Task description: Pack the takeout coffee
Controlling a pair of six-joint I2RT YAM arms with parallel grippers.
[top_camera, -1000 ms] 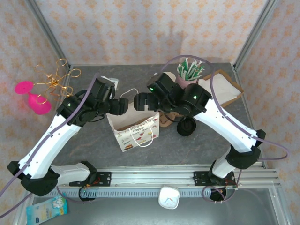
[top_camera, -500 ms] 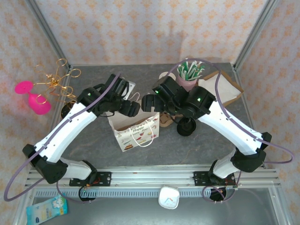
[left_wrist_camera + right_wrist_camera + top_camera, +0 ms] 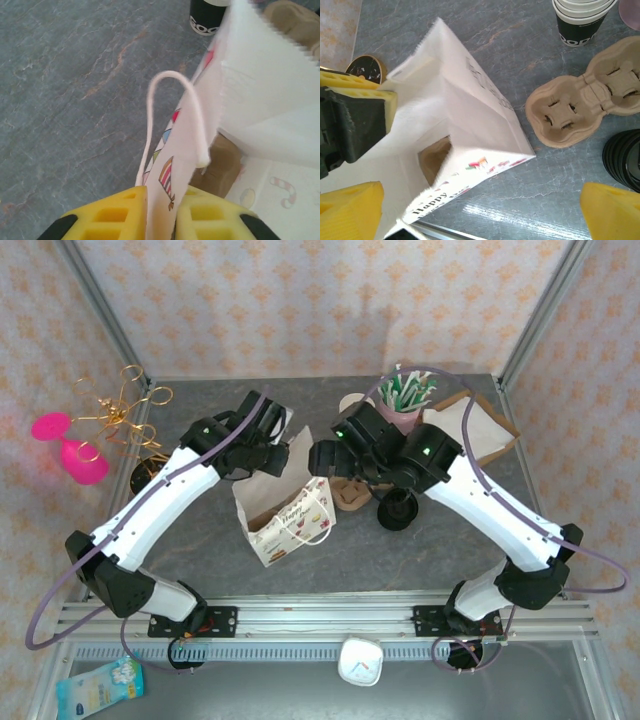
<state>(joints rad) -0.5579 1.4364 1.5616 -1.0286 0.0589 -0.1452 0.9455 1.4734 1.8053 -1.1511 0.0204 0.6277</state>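
Top external view: a white paper bag (image 3: 287, 518) stands near the middle of the grey table (image 3: 420, 552), between the two arms, mouth up and leaning a little. Its front carries the word "Happy" and small coloured drawings, and a white cord handle (image 3: 318, 532) hangs over that face.

The left gripper (image 3: 283, 454) sits at the bag's far left rim. From the left wrist camera its two yellow fingers (image 3: 106, 216) are pressed together on a single wall of the bag, the paper running straight up between them, with the cord loop (image 3: 175, 100) arching just above. That rim is saw-toothed.

The right gripper (image 3: 322, 458) hangs over the far right side of the bag's mouth. Through the right wrist camera its yellow fingertips (image 3: 351, 211) are spread wide apart, touching nothing, and I can look down into the open bag to a brown patch at the bottom (image 3: 434, 156). The mouth is pulled into a lopsided, creased shape.

Beside the bag on the right lies a brown pulp cup carrier (image 3: 585, 105), empty. Past it stands a black paper cup (image 3: 582, 22) with white lettering, and a stack of black lids (image 3: 625, 160) lies near the carrier.
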